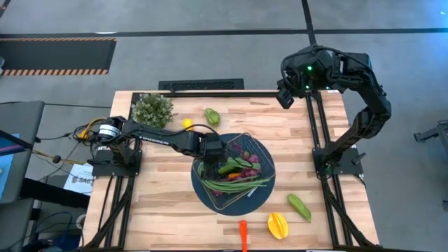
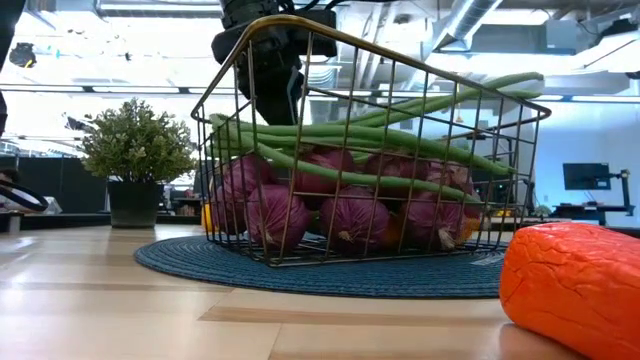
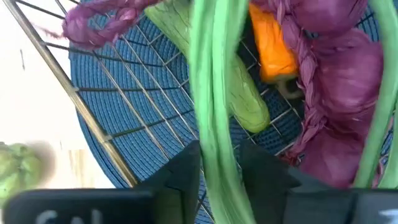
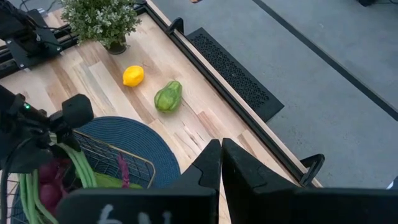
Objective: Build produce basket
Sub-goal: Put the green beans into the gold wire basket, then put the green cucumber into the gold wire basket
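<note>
Green beans [image 3: 214,124] lie between the left pincer's [image 3: 217,171] slightly parted fingers, inside the wire basket [image 1: 241,143] on the blue mat [image 1: 210,199] mid-worktop. Purple onions [image 2: 350,215] fill it. Right pincer [image 4: 221,165] hovers shut, far corner.

- Left arm [image 1: 168,137]: slim black links, with a silver round joint at its base and yellow and orange cables beside it.
- Right arm [image 1: 364,105]: bulkier matte black links, a small green light glowing near the wrist.
- Fingers [image 4: 239,168]: flat, dark, angular.
</note>
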Robot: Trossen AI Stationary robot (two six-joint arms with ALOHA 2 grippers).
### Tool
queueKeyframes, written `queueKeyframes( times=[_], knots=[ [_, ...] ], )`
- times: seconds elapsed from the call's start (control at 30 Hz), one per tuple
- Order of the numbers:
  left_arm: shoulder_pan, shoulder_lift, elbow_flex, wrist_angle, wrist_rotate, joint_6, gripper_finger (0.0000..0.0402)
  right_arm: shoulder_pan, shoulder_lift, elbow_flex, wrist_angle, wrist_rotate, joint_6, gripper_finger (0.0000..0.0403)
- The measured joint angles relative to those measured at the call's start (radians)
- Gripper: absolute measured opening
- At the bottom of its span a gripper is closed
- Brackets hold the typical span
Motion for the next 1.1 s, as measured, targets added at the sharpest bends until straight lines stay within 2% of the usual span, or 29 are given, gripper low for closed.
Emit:
queueKeyframes(
  times=[0.17,0.3,0.47,0.6,0.73,0.87,1.1],
  knots=[
    [0.0,0.0,0.047,-0.01,-0.02,0.0,0.0148,0.0,0.0,0.0,0.0,0.0,-0.002,0.0035],
    [-0.002,-0.013,0.143,-0.036,-0.075,-0.002,0.0167,0.0,0.0,0.0,0.0,-0.019,-0.002,0.0035],
    [-0.004,-0.045,0.263,-0.193,-0.197,-0.041,0.0175,0.001,0.0,0.0,0.0,-0.176,0.009,0.0035],
    [-0.004,-0.097,0.284,-0.343,-0.268,-0.096,0.0176,0.04,-0.002,-0.046,0.001,-0.254,0.056,0.0035],
    [-0.011,-0.148,0.282,-0.485,-0.286,-0.179,0.0176,0.101,-0.041,-0.174,0.003,-0.282,0.137,0.0035],
    [-0.035,-0.219,0.231,-0.524,-0.33,-0.239,0.0176,0.187,-0.128,-0.366,0.001,-0.288,0.296,0.0035],
    [-0.091,-0.354,0.09,-0.51,-0.384,-0.35,0.0176,0.437,-0.297,-0.72,-0.002,-0.363,0.778,0.0035]
  ],
)
